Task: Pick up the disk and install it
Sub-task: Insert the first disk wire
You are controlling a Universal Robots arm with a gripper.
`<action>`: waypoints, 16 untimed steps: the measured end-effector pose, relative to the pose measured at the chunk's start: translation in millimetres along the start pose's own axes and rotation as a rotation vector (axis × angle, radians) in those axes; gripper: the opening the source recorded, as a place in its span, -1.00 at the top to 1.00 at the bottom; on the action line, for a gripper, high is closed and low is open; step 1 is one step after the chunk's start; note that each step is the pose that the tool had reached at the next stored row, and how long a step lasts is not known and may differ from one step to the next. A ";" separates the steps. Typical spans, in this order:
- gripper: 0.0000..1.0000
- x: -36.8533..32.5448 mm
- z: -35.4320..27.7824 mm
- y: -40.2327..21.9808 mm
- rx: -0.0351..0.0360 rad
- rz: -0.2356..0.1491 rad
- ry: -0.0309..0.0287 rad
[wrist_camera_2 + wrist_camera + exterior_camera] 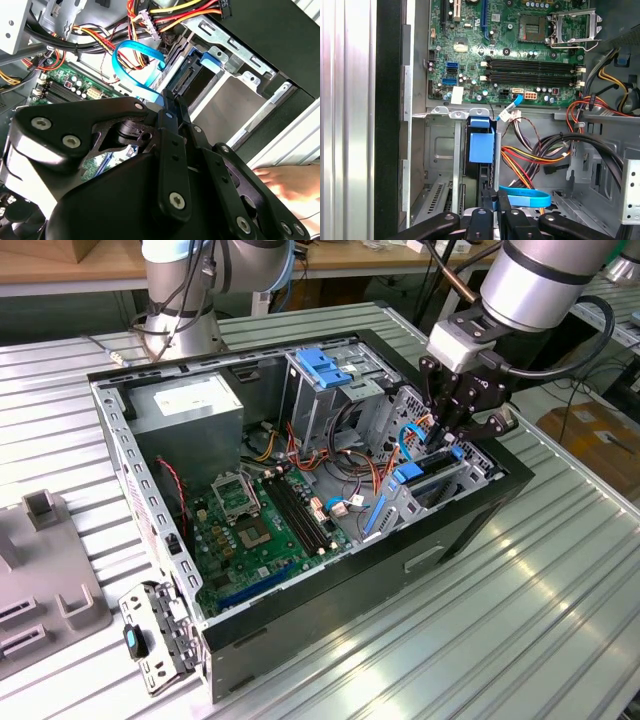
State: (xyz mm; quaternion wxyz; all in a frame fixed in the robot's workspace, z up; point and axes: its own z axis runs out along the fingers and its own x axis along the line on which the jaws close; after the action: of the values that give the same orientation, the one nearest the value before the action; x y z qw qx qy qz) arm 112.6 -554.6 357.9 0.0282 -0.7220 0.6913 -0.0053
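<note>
The disk [432, 478], grey with a light-blue carrier rail, stands on edge in the metal drive bay at the exterior view's right end of the open computer case [400, 570]. Both wrist views show it seated between the bay's metal walls, as the disk [481, 142] end-on and the disk [192, 80] with its connector end. My gripper [452, 443] hangs straight over it, shut, fingertips [488, 199] close together at the disk's upper edge. In the second wrist view the gripper [174, 100] has nothing visible between its fingers.
A blue flat cable [525, 196] loops beside the bay among red, yellow and black wires. A drive cage with a blue latch [322, 365] stands mid-case beyond the motherboard [250, 530]. A hand [285, 185] rests outside the case wall. Another arm's base [185, 300] stands behind.
</note>
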 end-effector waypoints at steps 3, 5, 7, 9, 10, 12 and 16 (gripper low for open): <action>0.68 0.0 2.9 0.1 0.0002 0.000 -0.0001; 0.68 0.1 4.5 0.4 0.0003 0.000 0.0002; 0.68 0.6 4.9 0.5 0.0003 -0.001 0.0004; 0.68 0.8 4.9 0.5 0.0002 -0.003 0.0007; 0.68 0.8 4.9 0.5 0.0002 -0.003 0.0007; 0.68 0.8 4.9 0.5 0.0002 -0.004 0.0008; 0.68 0.8 4.9 0.5 0.0002 -0.004 0.0008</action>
State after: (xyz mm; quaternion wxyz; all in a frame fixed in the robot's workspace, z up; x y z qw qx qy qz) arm 112.4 -555.2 353.0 0.0280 -0.7233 0.6900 -0.0057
